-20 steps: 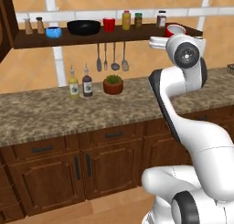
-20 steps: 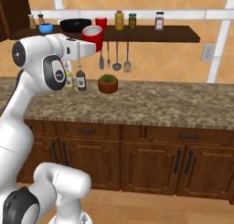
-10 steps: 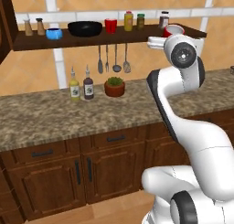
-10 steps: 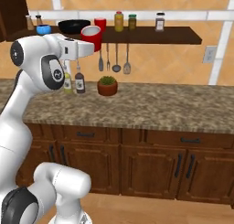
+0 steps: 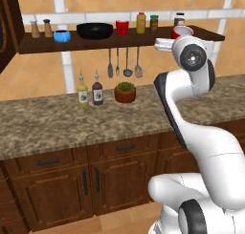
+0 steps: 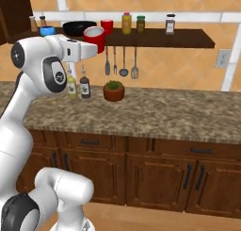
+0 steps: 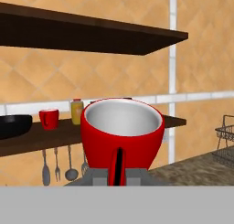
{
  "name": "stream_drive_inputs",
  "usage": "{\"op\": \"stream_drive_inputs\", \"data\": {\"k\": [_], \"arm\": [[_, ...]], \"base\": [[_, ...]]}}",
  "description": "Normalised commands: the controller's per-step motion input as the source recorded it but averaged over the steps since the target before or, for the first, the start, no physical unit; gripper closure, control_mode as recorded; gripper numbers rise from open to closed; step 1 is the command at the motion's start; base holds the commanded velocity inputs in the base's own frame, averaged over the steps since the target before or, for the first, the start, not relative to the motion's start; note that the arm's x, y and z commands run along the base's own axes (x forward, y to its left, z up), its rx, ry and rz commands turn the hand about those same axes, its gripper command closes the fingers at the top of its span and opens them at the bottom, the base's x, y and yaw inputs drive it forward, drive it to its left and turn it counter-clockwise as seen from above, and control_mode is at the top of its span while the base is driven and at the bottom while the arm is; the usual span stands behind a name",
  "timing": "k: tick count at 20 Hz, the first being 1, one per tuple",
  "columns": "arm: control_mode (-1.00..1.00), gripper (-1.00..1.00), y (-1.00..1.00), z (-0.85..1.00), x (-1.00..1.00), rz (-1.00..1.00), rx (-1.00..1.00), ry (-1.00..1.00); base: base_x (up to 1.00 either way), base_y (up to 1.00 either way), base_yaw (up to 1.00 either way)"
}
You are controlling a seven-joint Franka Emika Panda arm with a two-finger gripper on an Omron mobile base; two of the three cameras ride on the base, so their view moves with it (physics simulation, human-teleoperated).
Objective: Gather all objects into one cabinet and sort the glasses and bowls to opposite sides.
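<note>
My gripper (image 6: 89, 48) is shut on the handle of a red cup (image 6: 94, 38), holding it upright in front of the dark wood shelf (image 6: 188, 38) at about shelf height. Up close, the cup (image 7: 122, 127) has a pale inside and sits above my gripper (image 7: 119, 172). From the left, the held cup (image 5: 182, 32) peeks out behind the arm. On the shelf (image 5: 43, 46) stand a blue bowl (image 5: 62, 36), a wide black bowl (image 5: 94, 31) and a second red cup (image 5: 122, 27); these are also the blue bowl (image 6: 47, 31), black bowl (image 6: 77, 27) and cup (image 6: 107, 26).
Spice jars (image 6: 126, 22) and a shaker (image 6: 170, 24) stand further along the shelf. Utensils (image 6: 123, 62) hang under it. Two bottles (image 5: 89, 90) and a terracotta plant pot (image 5: 125, 92) sit on the granite counter (image 5: 43, 128). A wire rack (image 7: 226, 136) is at the right.
Both base views have shifted slightly, so the base has moved a little. The gripper stays shut on the red cup at about the same height.
</note>
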Motion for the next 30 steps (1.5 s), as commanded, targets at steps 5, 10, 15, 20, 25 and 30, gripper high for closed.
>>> {"op": "stream_drive_inputs", "data": {"k": [5, 10, 15, 20, 25, 30], "arm": [[1.00, 1.00, 0.00, 0.00, 0.00, 0.00, 0.00, 0.00], [1.00, 1.00, 0.00, 0.00, 0.00, 0.00, 0.00, 0.00], [1.00, 1.00, 0.00, 0.00, 0.00, 0.00, 0.00, 0.00], [1.00, 1.00, 0.00, 0.00, 0.00, 0.00, 0.00, 0.00], [1.00, 1.00, 0.00, 0.00, 0.00, 0.00, 0.00, 0.00], [1.00, 1.00, 0.00, 0.00, 0.00, 0.00, 0.00, 0.00]], "base": [[0.83, 0.00, 0.00], [0.77, -0.02, 0.00], [0.58, -0.11, 0.00], [0.06, -0.03, 0.00], [0.40, 0.00, 0.00], [0.82, -0.07, 0.00]]}}
